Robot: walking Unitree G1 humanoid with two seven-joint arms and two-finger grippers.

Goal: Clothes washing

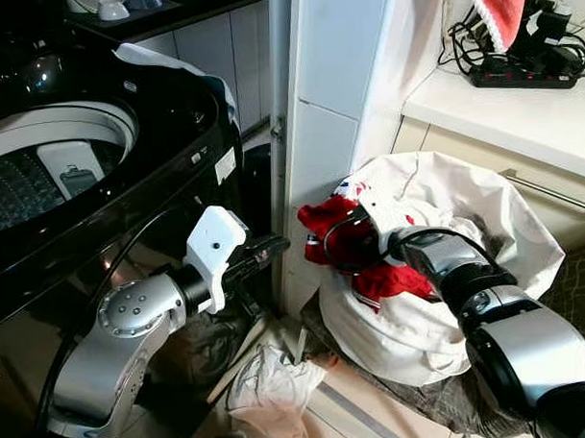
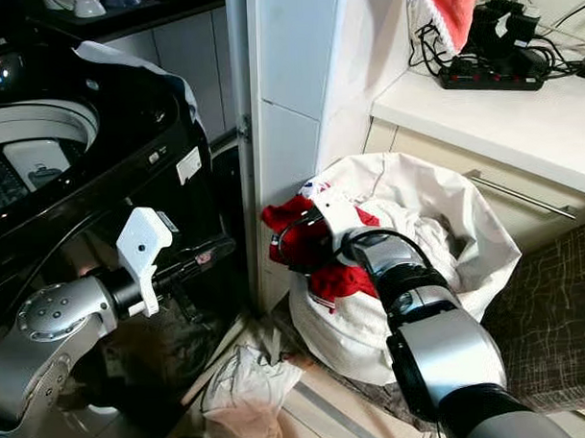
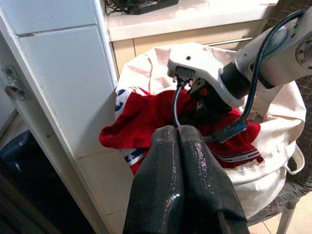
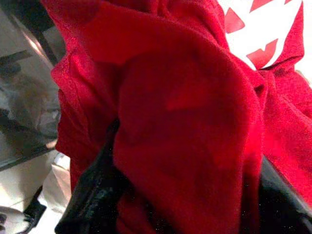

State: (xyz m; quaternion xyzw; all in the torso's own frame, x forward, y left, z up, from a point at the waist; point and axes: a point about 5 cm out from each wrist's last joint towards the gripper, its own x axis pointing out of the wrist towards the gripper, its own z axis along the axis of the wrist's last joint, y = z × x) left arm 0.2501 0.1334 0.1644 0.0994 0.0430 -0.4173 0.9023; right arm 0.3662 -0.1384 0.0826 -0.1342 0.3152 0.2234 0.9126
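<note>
Snagging looked likeliest: right gripper (image 1: 346,244) clamped crumpled red cloth garment (image 1: 334,239) (partly inside white fabric laundry bag (image 1: 465,203)); left gripper (image 3: 178,146) closed, empty.

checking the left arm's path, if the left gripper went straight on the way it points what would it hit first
The left gripper, fingers shut, points at the red garment draped over the white laundry bag, near the right gripper buried in it. It would probably meet that red cloth or the right wrist first; depth is unclear.

Place: home laundry corner before me.
Left: top-loading washing machine (image 1: 89,159).
Right: cloth laundry bag (image 1: 466,223); counter (image 1: 519,105) with power strip (image 1: 523,72).
</note>
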